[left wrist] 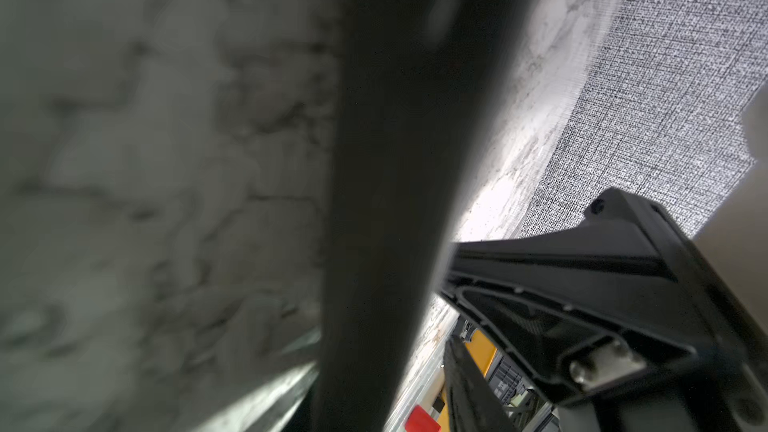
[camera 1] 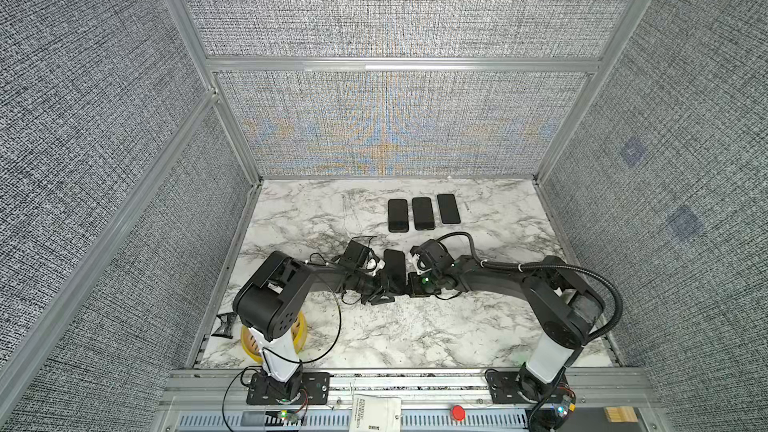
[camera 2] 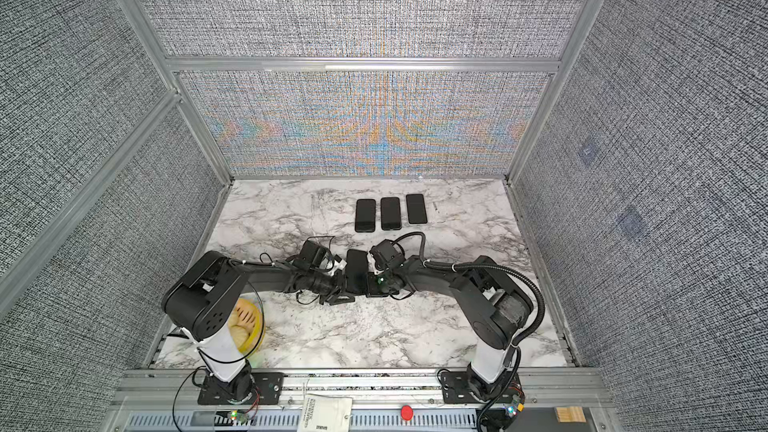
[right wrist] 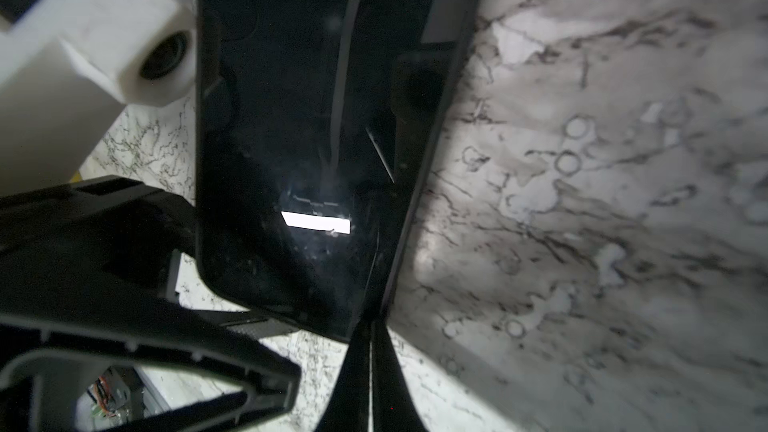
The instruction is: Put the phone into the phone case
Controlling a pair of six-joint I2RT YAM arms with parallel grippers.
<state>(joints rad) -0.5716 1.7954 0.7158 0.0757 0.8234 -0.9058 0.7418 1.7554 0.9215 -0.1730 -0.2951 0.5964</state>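
Phone (camera 1: 394,268), black with its glossy face up, at the middle of the marble table (camera 1: 415,338), between the two grippers; whether a case surrounds it cannot be told. Left gripper (camera 1: 381,286) at the phone's left edge, jaws partly apart, with any grip on the phone not discernible; right gripper (right wrist: 370,351) with jaws closed together, tips meeting at the phone's near right corner. Behind, well apart, three more black phones (camera 1: 424,213) in a row; yellow basket (camera 1: 302,332) beside the left arm's base.
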